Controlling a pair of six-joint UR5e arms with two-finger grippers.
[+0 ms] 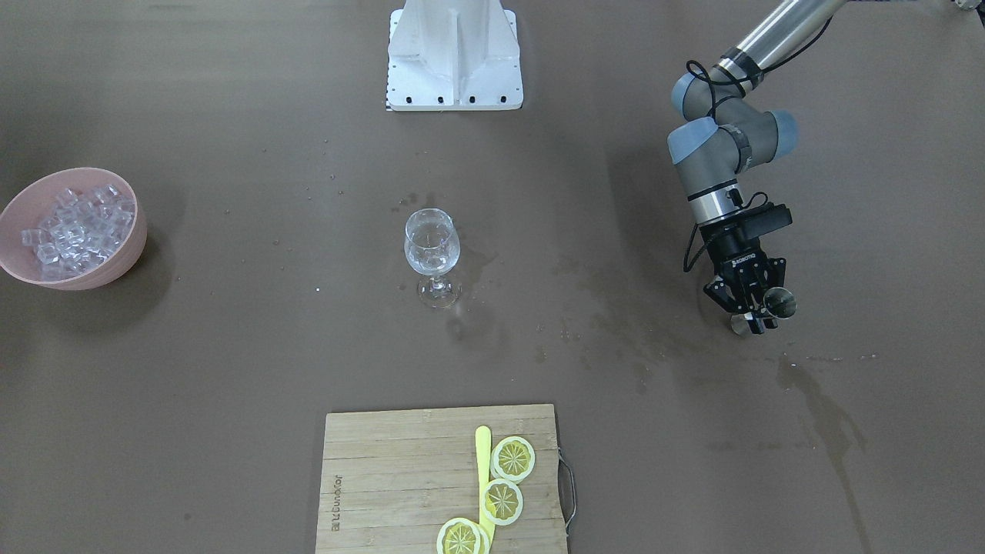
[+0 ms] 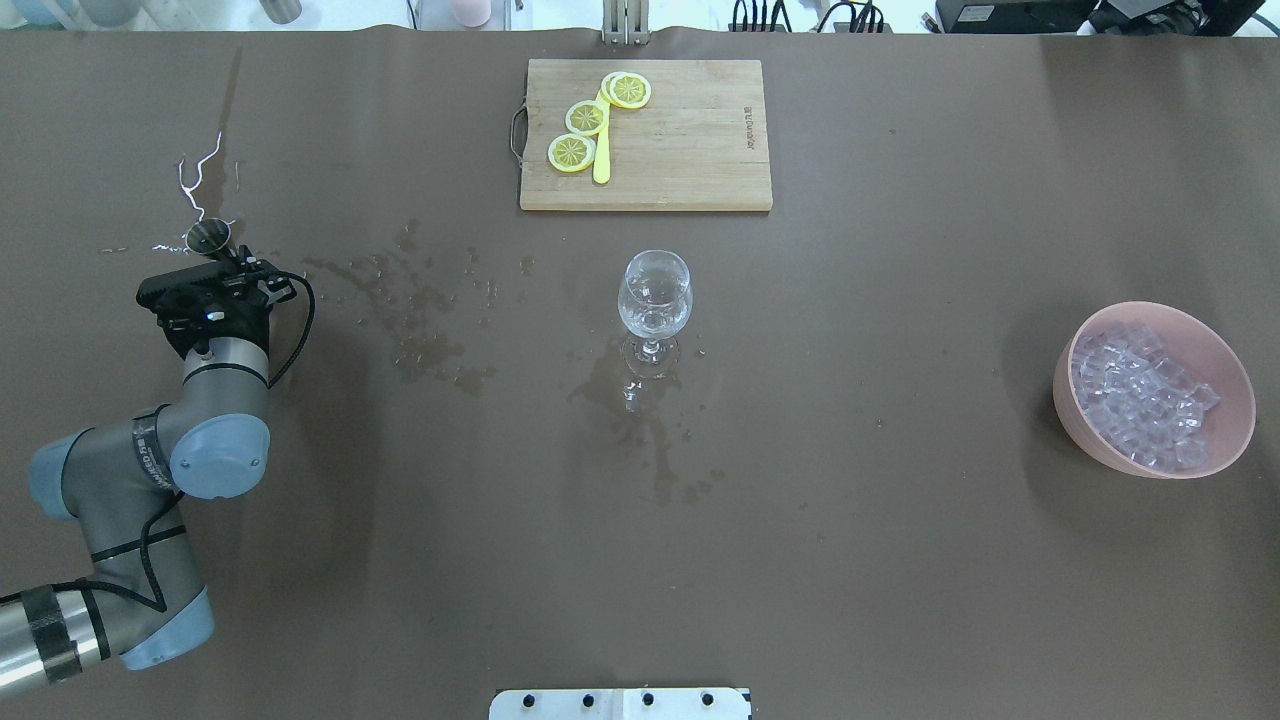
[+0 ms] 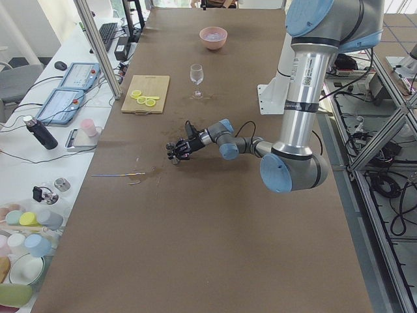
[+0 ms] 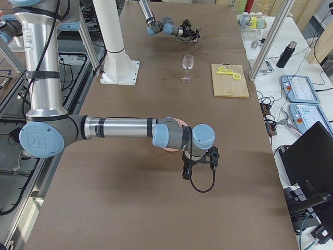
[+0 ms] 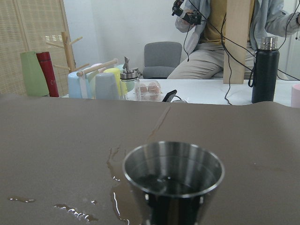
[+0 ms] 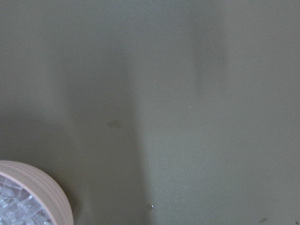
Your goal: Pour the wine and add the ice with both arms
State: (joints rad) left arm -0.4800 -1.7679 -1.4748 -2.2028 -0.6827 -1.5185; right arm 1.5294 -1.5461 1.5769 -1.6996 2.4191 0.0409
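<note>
A clear wine glass (image 1: 432,246) (image 2: 654,295) stands upright mid-table, with a little clear liquid low in its bowl. My left gripper (image 1: 750,312) (image 2: 215,262) is low over the table, far to the glass's side, and shut on a small metal cup (image 1: 779,302) (image 5: 173,173). The cup is upright with a little liquid at its bottom. The ice (image 1: 77,227) (image 2: 1140,395) fills a pink bowl (image 1: 131,250) (image 2: 1100,448) at the other end of the table. My right gripper (image 4: 186,171) hangs beside that bowl (image 6: 51,192). I cannot tell whether it is open or shut.
A wooden cutting board (image 1: 400,477) (image 2: 690,150) with lemon slices (image 2: 572,152) and a yellow knife lies at the far edge. Wet stains (image 2: 430,320) (image 2: 640,420) run between the cup and the glass. The white pedestal (image 1: 454,58) stands at my base.
</note>
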